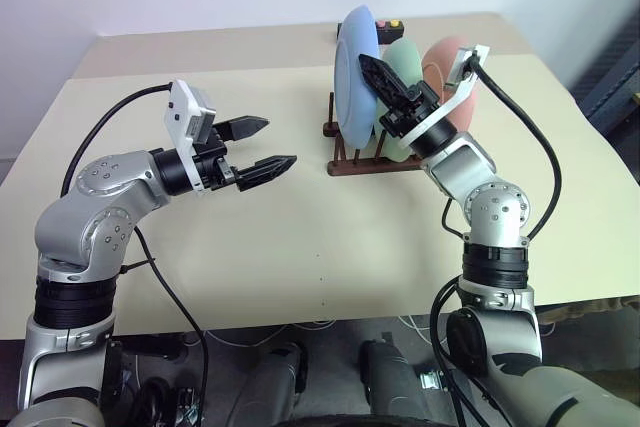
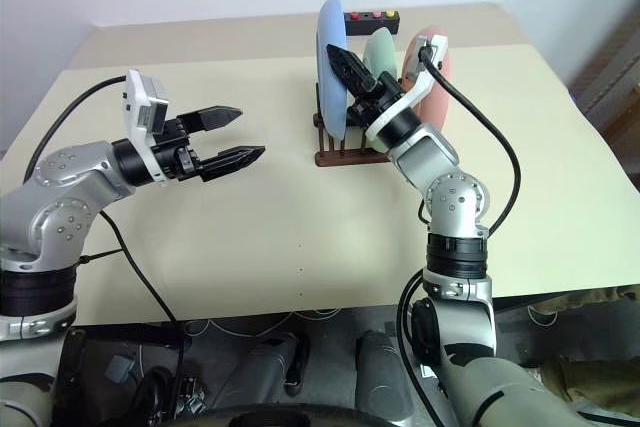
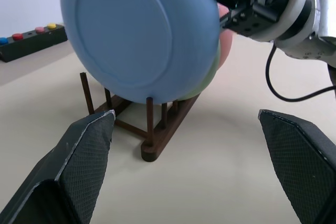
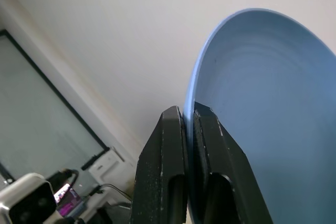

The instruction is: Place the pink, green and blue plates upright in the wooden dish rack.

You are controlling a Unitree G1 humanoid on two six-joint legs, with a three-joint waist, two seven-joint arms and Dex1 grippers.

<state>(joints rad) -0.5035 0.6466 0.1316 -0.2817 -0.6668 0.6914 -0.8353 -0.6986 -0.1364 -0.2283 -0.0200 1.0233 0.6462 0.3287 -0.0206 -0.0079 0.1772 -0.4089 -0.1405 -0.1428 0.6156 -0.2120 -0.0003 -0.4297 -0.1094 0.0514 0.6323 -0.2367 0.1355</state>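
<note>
Upper centre of the tabletop (image 1: 300, 277): pink plate (image 1: 445, 62) and green plate (image 1: 402, 67) stand in the wooden dish rack (image 1: 350, 162). The right claw (image 1: 372, 69) pinches the blue plate (image 1: 357, 72), nearly seated; left claw (image 1: 262, 147) gapes empty.

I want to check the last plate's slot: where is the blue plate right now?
The blue plate stands upright at the wooden dish rack's left end, beside the green plate, its rim pinched by the right pincer.

No text, label, brand or number can be read anywhere here.
</note>
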